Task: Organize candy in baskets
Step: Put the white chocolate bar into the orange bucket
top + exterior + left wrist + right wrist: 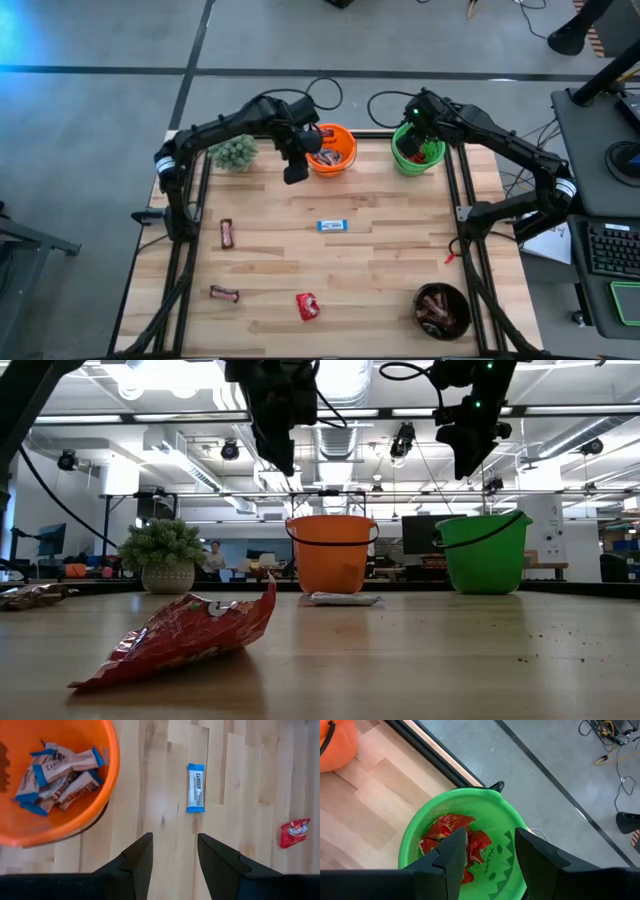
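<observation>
A big room with ceiling lights lies behind the wooden table point(380, 270). The left gripper point(172, 851) hangs beside the orange pail point(333, 149), fingers spread with nothing between them. The right gripper point(490, 845) hangs over the green pail point(417, 150), fingers also spread and empty. The orange pail holds blue-and-white candies point(55, 775), the green pail holds red packets point(451, 837), and the black bowl point(442, 310) holds brown ones. I think both arms are between drops, looking for more candy. A blue-and-white bar point(332, 226) lies just past the left gripper, so it should go down and pinch that next. A red packet point(307, 306) and two brown bars point(227, 233) wait farther off
</observation>
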{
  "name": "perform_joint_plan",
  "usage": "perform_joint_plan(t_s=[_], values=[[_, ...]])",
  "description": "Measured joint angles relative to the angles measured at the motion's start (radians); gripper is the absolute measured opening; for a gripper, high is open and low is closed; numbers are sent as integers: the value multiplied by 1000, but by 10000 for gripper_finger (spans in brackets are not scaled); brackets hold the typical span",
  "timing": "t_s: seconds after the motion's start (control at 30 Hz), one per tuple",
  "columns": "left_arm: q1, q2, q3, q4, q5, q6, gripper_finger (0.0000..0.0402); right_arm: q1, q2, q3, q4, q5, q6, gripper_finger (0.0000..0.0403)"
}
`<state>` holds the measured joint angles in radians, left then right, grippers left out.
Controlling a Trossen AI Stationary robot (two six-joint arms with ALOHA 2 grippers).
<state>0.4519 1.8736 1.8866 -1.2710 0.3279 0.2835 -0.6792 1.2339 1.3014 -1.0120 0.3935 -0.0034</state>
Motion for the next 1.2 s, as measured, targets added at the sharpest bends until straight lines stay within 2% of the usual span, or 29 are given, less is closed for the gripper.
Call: perform_joint_plan(t_s=[0.27,0.5,0.77,0.97,1.2], values=[[0,2,0,13,-3,-67,137,0,0,0,0,0,2,160],[-3,4,0,-26,64,-83,151,0,0,0,8,0,2,160],[-7,4,0,-22,11,-87,197,0,0,0,16,0,2,160],[-46,22,0,49,-14,-85,198,0,0,0,24,0,2,160],[-108,115,0,64,-50,-71,198,0,0,0,23,0,1,160]])
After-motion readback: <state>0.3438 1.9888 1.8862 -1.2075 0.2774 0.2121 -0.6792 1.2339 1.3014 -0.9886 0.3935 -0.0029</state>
